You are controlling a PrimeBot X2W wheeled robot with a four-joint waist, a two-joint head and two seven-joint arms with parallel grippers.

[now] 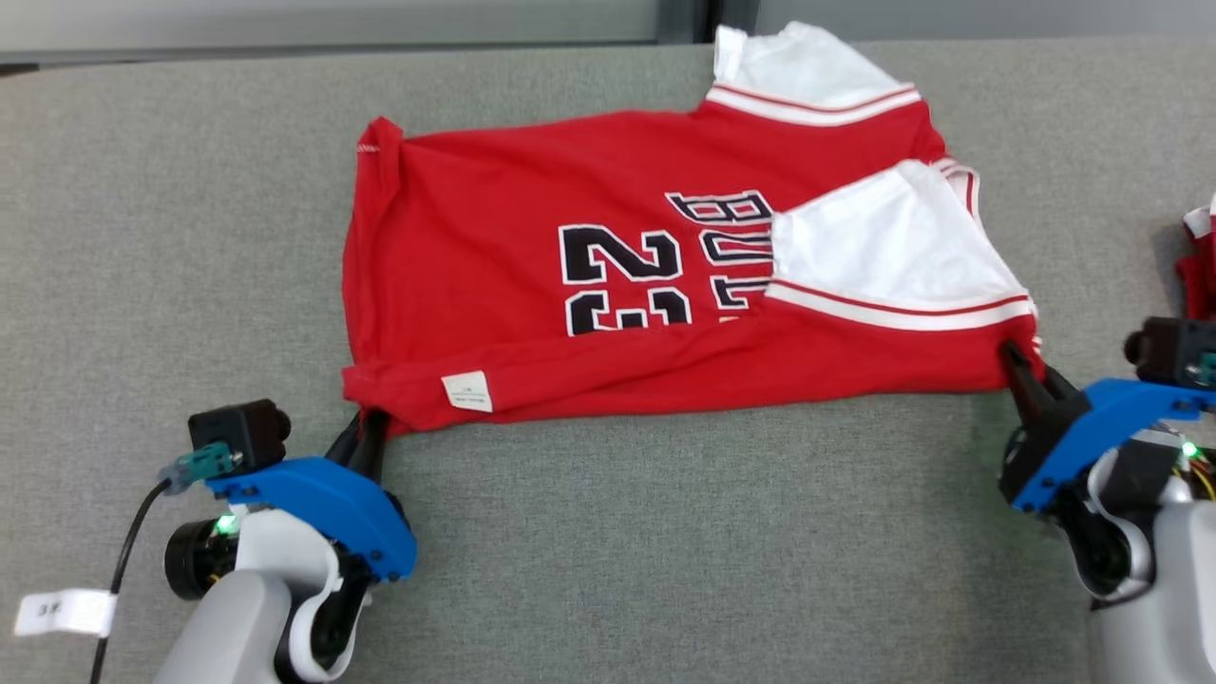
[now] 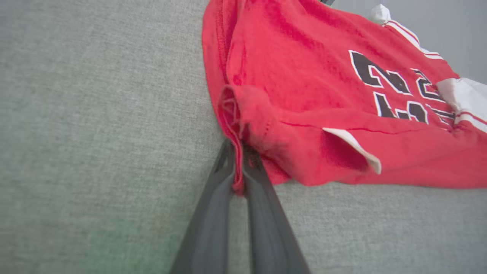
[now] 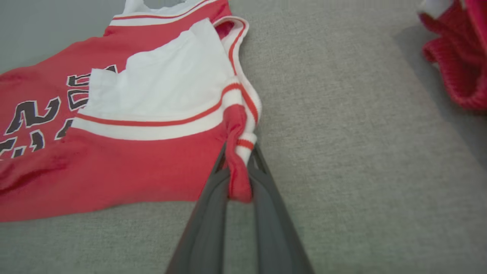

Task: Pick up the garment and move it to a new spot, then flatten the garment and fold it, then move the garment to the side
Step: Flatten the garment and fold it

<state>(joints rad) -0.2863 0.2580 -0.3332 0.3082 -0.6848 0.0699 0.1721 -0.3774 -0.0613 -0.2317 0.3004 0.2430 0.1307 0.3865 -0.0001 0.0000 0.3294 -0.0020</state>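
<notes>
A red basketball jersey [image 1: 570, 247] with black numbers and white-trimmed shoulders lies spread across the grey surface, its near long edge folded over. My left gripper [image 1: 372, 423] is shut on the jersey's near left corner, where red hem [image 2: 237, 167] is pinched between the dark fingers. My right gripper [image 1: 1021, 366] is shut on the near right corner, and a bunch of red and white trim [image 3: 239, 167] sits between its fingers. A white label [image 1: 466, 390] shows on the folded edge.
The grey fabric surface [image 1: 665, 532] stretches bare in front of the jersey and to its left. Another red garment [image 1: 1199, 261] lies at the right edge, also in the right wrist view [image 3: 456, 57]. A cable and paper tag [image 1: 66, 611] hang by my left arm.
</notes>
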